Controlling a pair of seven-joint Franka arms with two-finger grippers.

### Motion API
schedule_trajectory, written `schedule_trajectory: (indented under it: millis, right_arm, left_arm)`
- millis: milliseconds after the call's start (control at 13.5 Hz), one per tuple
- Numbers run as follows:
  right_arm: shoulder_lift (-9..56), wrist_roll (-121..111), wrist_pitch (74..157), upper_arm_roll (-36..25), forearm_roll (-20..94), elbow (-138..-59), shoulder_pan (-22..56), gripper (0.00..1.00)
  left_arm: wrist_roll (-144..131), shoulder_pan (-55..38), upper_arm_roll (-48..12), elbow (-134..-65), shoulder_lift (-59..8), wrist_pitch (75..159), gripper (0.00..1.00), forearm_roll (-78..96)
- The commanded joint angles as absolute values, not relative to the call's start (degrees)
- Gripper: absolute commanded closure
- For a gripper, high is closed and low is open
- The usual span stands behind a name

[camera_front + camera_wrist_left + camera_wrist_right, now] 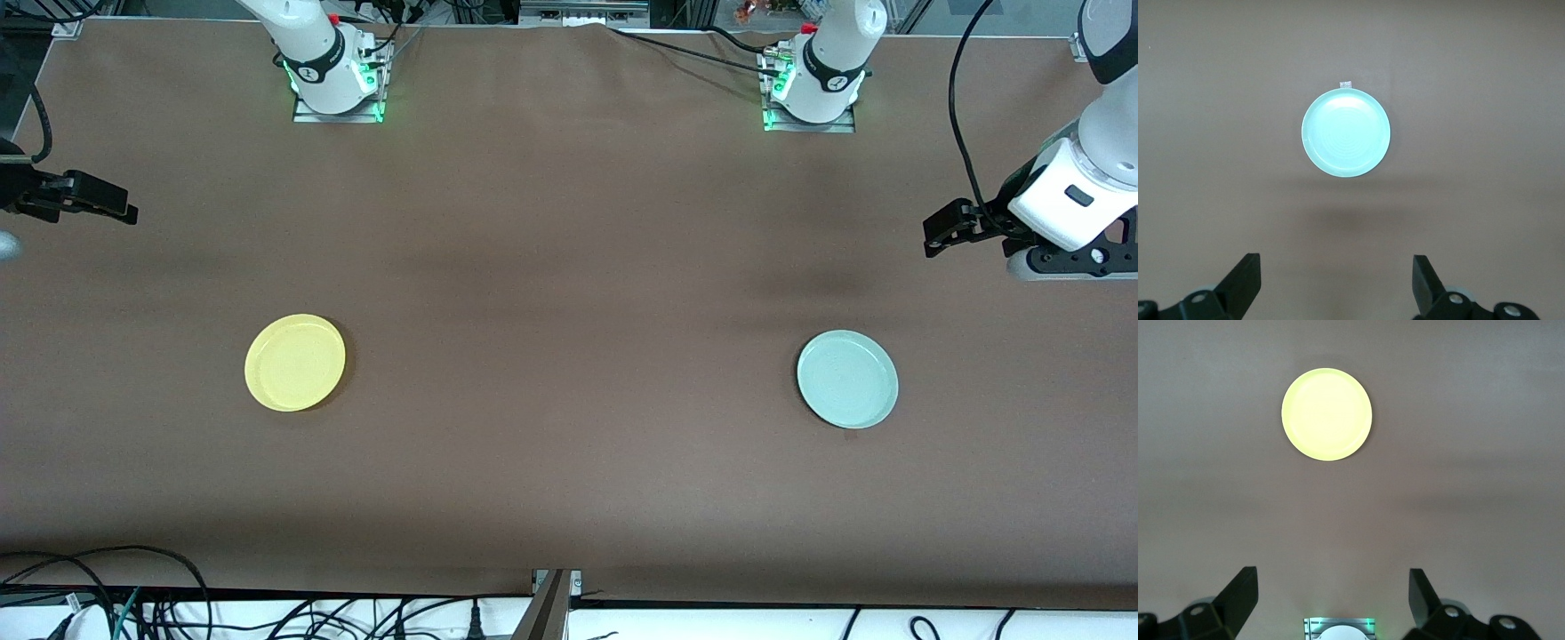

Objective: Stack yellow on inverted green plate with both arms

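Brown table point(569, 267) | yellow point(294, 362), green plate point(846, 379) apart | left gripper point(1338, 283), right gripper point(1333, 600) agape, empty

The yellow plate point(294, 362) is plain pale yellow, the green plate point(846, 379) plain pale mint. The worktop point(569, 293) is flat brown. Both arms are white with black bands.

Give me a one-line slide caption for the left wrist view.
Left hand, fingers spread open, hovers above the brown table with the green plate lying right side up, untouched.
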State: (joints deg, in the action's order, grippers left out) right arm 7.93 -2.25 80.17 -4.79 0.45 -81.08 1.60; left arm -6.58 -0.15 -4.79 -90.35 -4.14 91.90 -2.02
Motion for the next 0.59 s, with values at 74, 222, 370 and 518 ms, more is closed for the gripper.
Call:
schedule_trajectory:
  millis: [74, 222, 370, 518]
  right_arm:
    - [8.17, -1.58, 80.07, -4.83, 1.67, -80.42, 1.23, 0.0]
    - [8.17, -1.58, 80.07, -4.83, 1.67, -80.42, 1.23, 0.0]
    - [8.17, -1.58, 80.07, -4.83, 1.67, -80.42, 1.23, 0.0]
    - [8.26, -1.58, 80.07, -4.83, 1.67, -80.42, 1.14, 0.0]
  left_arm:
    - [-8.08, -0.35, -5.01, -88.59, -4.83, 90.53, 0.0, -2.99]
    - [-8.26, -0.44, -5.1, -88.59, -4.57, 90.27, 0.0, -2.81]
    - [-9.4, -0.35, -5.71, -88.59, -4.66, 88.95, 0.0, -2.9]
    - [-9.4, -0.35, -5.71, -88.59, -4.66, 88.86, 0.0, -2.99]
